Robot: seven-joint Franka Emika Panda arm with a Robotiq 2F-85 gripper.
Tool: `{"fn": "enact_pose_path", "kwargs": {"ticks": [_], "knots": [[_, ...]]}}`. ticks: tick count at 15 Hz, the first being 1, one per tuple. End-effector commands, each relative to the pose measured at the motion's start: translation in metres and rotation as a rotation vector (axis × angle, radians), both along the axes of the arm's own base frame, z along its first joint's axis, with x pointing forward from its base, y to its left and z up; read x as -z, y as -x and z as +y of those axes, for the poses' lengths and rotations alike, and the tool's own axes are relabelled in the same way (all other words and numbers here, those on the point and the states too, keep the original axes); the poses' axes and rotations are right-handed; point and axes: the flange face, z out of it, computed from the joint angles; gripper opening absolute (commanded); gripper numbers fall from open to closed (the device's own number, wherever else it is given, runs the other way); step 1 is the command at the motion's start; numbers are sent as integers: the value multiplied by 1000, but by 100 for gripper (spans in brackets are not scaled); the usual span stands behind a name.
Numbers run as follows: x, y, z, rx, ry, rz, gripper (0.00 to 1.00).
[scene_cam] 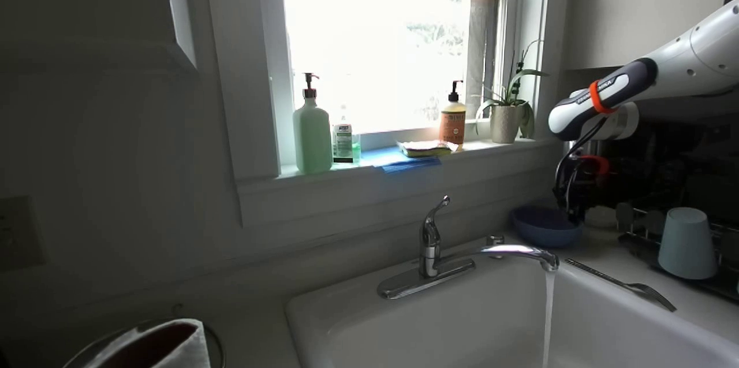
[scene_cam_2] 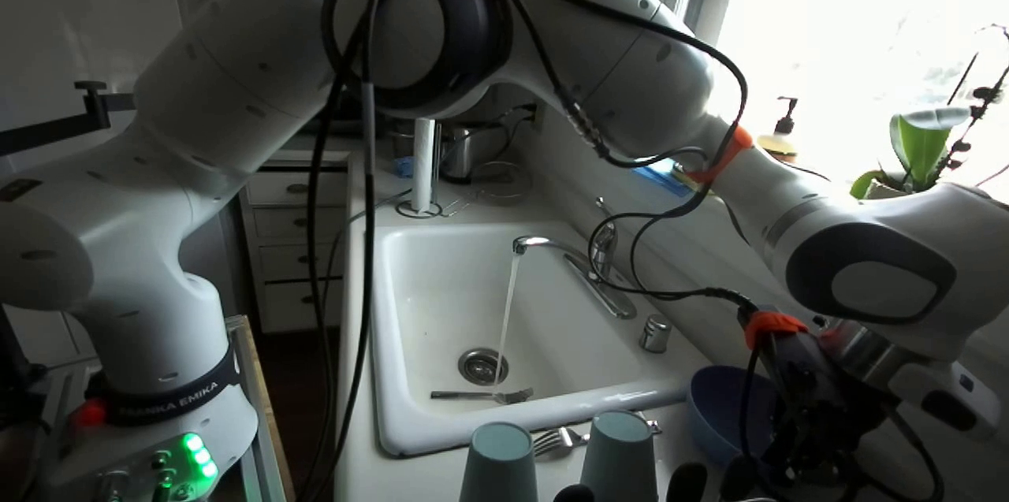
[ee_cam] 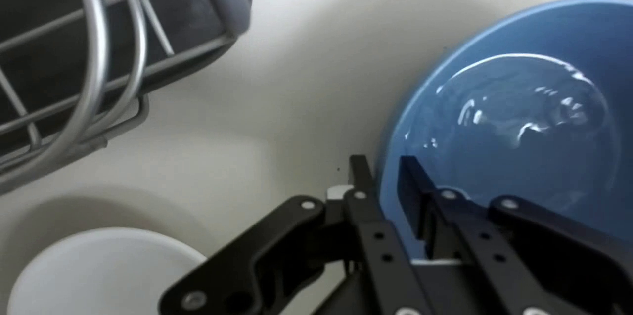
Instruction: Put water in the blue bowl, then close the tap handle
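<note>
Wrist view: the gripper (ee_cam: 385, 164) straddles the rim of the blue bowl (ee_cam: 544, 28), one finger outside the wall and one inside; the fingers stand a narrow gap apart, and whether they clasp the rim cannot be told. Rippled water (ee_cam: 524, 122) covers the floor of the bowl. A wire dish rack (ee_cam: 100, 38) lies at upper left and a white round vessel (ee_cam: 109, 275) at lower left, both apart from the bowl.

In an exterior view, the tap handle (scene_cam: 429, 232) rises upright on the faucet base (scene_cam: 398, 287), and a stream (scene_cam: 548, 316) falls from the curved spout (scene_cam: 519, 251) into the sink (scene_cam: 340, 298). The bowl sits on the counter (scene_cam: 605, 251) beyond the sink, with the dark gripper at its edge. The window sill (scene_cam: 482, 147) bears a green pump bottle (scene_cam: 313, 137), a sponge (scene_cam: 425, 152), an orange-labelled bottle (scene_cam: 452, 125) and a potted plant (scene_cam: 503, 123).

In an exterior view, the stream meets the sink floor beside the drain (scene_cam_2: 481, 366) and close to a fork (scene_cam_2: 473, 397); two upturned cups (scene_cam_2: 501, 462) stand near the bowl, which the gripper partly hides
</note>
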Motion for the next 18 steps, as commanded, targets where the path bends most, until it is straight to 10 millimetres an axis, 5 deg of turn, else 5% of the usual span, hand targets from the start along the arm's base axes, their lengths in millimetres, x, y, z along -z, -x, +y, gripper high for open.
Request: {"fn": "enact_pose_path", "kwargs": {"ticks": [1,8,18], "knots": [[-9,-9,-3,25,-10,14,54],[-52,-13,44,-123,10,33,98],[-99,8,196,-522,-76,12,100]]}}
